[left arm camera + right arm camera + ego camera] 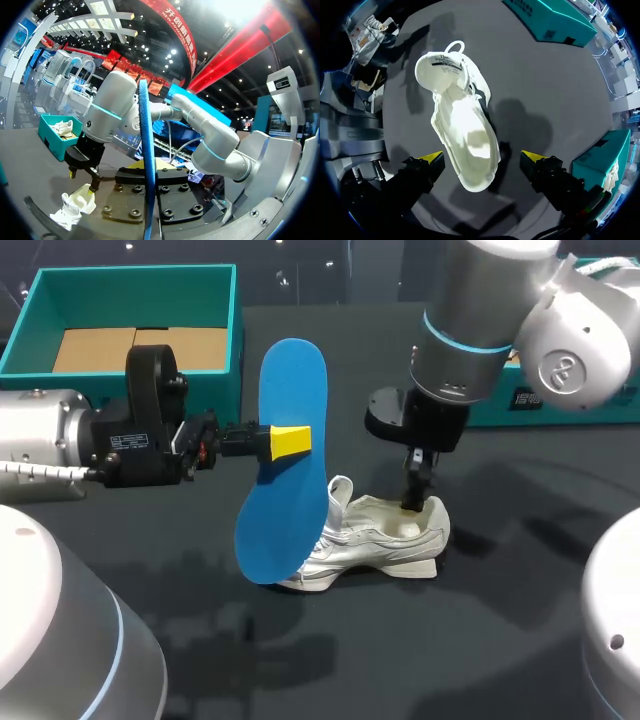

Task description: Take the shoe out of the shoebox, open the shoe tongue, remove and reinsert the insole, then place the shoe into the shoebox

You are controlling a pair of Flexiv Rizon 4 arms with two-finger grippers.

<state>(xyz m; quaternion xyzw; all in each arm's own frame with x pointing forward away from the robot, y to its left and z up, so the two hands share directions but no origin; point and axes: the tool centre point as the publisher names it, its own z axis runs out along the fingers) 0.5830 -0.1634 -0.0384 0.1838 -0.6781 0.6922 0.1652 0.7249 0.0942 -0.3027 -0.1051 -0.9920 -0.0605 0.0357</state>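
Observation:
My left gripper [290, 440] is shut on a blue insole [285, 460] and holds it upright above the table, left of the shoe. The left wrist view shows the insole [146, 150] edge-on, pinched between the fingers [125, 167]. A white and silver shoe [385, 535] rests on the dark table with its toe toward the insole and its tongue pulled up. My right gripper [415, 502] hangs over the heel. From the right wrist, its fingers [432, 157] stand wide open on either side of the shoe's heel end [465, 125], apart from it.
A teal shoebox [130, 300] with a cardboard bottom stands open at the back left. A second teal box [560, 405] sits behind my right arm, and also shows in the right wrist view [600, 160]. Bare table [500, 640] lies in front of the shoe.

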